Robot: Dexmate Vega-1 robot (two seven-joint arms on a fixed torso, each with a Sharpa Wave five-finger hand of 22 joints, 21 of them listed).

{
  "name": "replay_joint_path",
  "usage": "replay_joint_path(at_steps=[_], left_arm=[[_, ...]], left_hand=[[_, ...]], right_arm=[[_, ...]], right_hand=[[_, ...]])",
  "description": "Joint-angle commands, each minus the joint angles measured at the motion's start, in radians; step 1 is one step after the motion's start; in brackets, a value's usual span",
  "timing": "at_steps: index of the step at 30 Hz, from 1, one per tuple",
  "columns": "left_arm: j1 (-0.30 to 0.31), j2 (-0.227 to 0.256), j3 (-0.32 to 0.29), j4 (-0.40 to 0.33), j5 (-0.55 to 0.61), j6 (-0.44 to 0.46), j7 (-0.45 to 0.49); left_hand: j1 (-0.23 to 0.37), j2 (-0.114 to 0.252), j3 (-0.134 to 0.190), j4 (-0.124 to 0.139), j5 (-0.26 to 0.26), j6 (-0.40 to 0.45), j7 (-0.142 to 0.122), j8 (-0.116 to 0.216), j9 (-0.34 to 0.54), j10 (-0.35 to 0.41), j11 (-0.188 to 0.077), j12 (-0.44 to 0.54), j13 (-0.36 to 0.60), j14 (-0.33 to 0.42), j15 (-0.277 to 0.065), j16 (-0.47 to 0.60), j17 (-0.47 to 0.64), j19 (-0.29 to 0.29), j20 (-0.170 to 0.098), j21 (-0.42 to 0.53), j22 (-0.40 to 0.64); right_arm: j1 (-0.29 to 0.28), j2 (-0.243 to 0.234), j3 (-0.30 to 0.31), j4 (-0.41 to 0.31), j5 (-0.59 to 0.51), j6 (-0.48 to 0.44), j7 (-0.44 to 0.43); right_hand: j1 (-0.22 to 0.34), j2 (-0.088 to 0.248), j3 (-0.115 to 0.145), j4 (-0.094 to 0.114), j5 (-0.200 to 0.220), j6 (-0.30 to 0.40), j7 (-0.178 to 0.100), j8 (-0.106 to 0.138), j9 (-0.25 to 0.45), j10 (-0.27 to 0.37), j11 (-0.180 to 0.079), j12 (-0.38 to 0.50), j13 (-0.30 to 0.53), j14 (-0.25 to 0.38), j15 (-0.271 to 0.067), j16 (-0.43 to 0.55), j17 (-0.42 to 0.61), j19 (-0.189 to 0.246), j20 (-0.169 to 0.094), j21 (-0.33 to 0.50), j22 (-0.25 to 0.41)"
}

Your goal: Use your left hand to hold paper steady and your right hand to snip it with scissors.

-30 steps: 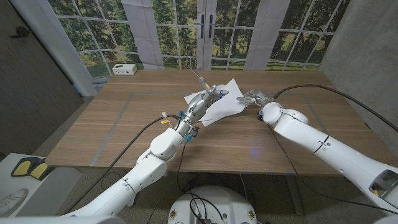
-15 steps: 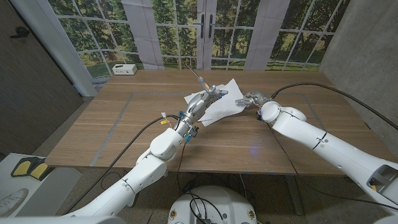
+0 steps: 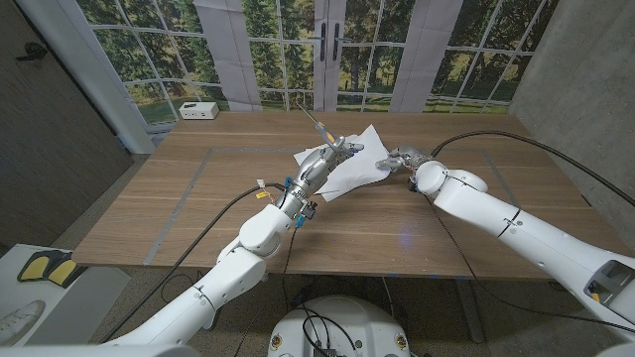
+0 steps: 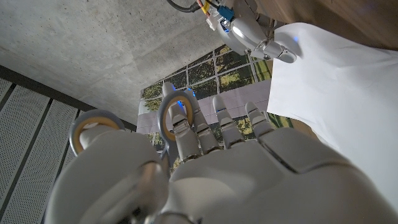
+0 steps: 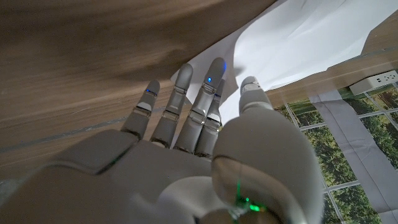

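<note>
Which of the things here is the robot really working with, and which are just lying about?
In the job:
- sheet of paper
- scissors, held in the left hand
- right hand, at the paper's edge

Just lying about:
- white box at the table's far corner

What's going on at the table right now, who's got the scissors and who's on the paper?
The roles look swapped from the plan. The left hand grips the scissors, its fingers through the handle rings and the blades pointing up and away over the white paper. The paper lies on the wooden table. The right hand reaches to the sheet's right edge with fingers spread and fingertips at the paper. No cut is visible.
</note>
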Motion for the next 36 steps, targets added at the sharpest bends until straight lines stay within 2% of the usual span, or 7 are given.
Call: replay_joint_path(at_steps=[1, 5, 10, 13, 21, 27, 36], left_arm=[[0.006, 0.001, 0.003, -0.01, 0.013, 0.003, 0.011], [0.01, 0.001, 0.002, -0.015, 0.014, 0.004, 0.016], [0.014, 0.002, 0.002, -0.018, 0.015, 0.005, 0.02], [0.017, 0.002, 0.002, -0.019, 0.016, 0.004, 0.021], [0.017, 0.002, 0.003, -0.018, 0.013, 0.003, 0.02], [0.016, 0.003, 0.003, -0.018, 0.011, 0.006, 0.017], [0.013, 0.002, 0.005, -0.016, 0.011, 0.007, 0.015]], left_hand=[[0.003, 0.01, -0.003, 0.007, -0.004, 0.006, 0.001, 0.005, 0.001, 0.015, -0.018, 0.008, 0.001, 0.009, -0.079, -0.005, 0.003, 0.002, 0.004, -0.003, 0.006], [0.004, 0.011, -0.003, 0.008, -0.004, 0.007, 0.001, 0.005, 0.001, 0.015, -0.018, 0.008, 0.001, 0.01, -0.079, -0.005, 0.003, 0.002, 0.006, -0.003, 0.006], [0.005, 0.012, -0.003, 0.009, -0.005, 0.011, 0.0, 0.006, 0.001, 0.019, -0.018, 0.01, 0.002, 0.01, -0.079, -0.005, 0.003, 0.002, 0.006, -0.003, 0.006], [0.005, 0.013, -0.003, 0.009, -0.005, 0.013, 0.0, 0.006, 0.001, 0.017, -0.018, 0.009, 0.001, 0.01, -0.078, -0.005, 0.003, 0.003, 0.006, -0.003, 0.006], [0.005, 0.014, -0.003, 0.011, -0.006, 0.016, -0.001, 0.006, 0.001, 0.019, -0.019, 0.01, 0.001, 0.011, -0.079, -0.004, 0.002, 0.003, 0.005, -0.004, 0.006], [0.005, 0.015, -0.004, 0.013, -0.006, 0.018, 0.0, 0.006, 0.0, 0.02, -0.019, 0.009, -0.001, 0.011, -0.08, -0.005, 0.002, 0.004, 0.004, -0.004, 0.006], [0.005, 0.017, -0.004, 0.015, -0.007, 0.021, 0.0, 0.006, 0.0, 0.018, -0.019, 0.008, -0.003, 0.012, -0.079, -0.005, 0.001, 0.005, 0.004, -0.004, 0.006]], right_arm=[[-0.022, -0.004, 0.014, -0.013, 0.004, 0.021, -0.016], [-0.036, -0.005, 0.023, -0.014, 0.01, 0.044, -0.023], [-0.054, 0.001, 0.04, -0.007, 0.025, 0.073, -0.032], [-0.066, 0.006, 0.05, -0.008, 0.027, 0.078, -0.05], [-0.097, 0.012, 0.093, -0.005, 0.077, 0.118, -0.056], [-0.116, 0.016, 0.127, -0.005, 0.12, 0.145, -0.062], [-0.174, 0.052, 0.232, 0.013, 0.28, 0.222, -0.07]], right_hand=[[0.079, 0.026, 0.043, -0.016, 0.006, 0.02, -0.01, -0.009, 0.006, 0.005, -0.011, 0.007, -0.016, 0.01, -0.174, -0.009, 0.02, -0.001, -0.015, 0.004, 0.003], [0.188, 0.044, 0.111, -0.022, 0.039, 0.06, -0.023, -0.01, 0.008, 0.031, -0.019, 0.007, -0.057, 0.038, -0.174, -0.024, 0.032, 0.013, -0.025, 0.013, 0.004], [0.229, 0.046, 0.155, -0.008, 0.071, 0.083, -0.037, -0.01, 0.02, 0.043, -0.015, 0.02, -0.065, 0.07, -0.171, -0.064, 0.015, 0.055, -0.055, 0.03, 0.004], [0.264, 0.029, 0.199, -0.006, 0.109, 0.074, -0.042, -0.019, 0.05, 0.015, -0.012, 0.059, -0.032, 0.195, -0.183, -0.145, -0.071, 0.187, -0.158, 0.084, 0.008], [0.257, 0.048, 0.198, 0.017, 0.115, 0.048, -0.067, -0.03, 0.1, -0.054, -0.019, 0.092, 0.017, 0.335, -0.183, -0.211, -0.146, 0.379, -0.222, 0.199, 0.031], [0.24, 0.065, 0.208, 0.034, 0.119, 0.024, -0.058, -0.036, 0.119, -0.063, -0.019, 0.106, 0.038, 0.362, -0.182, -0.222, -0.148, 0.367, -0.221, 0.209, 0.037], [0.242, 0.054, 0.213, 0.019, 0.134, 0.06, -0.019, -0.014, 0.167, -0.021, -0.007, 0.15, 0.064, 0.473, -0.182, -0.177, -0.091, 0.408, -0.197, 0.265, 0.047]])
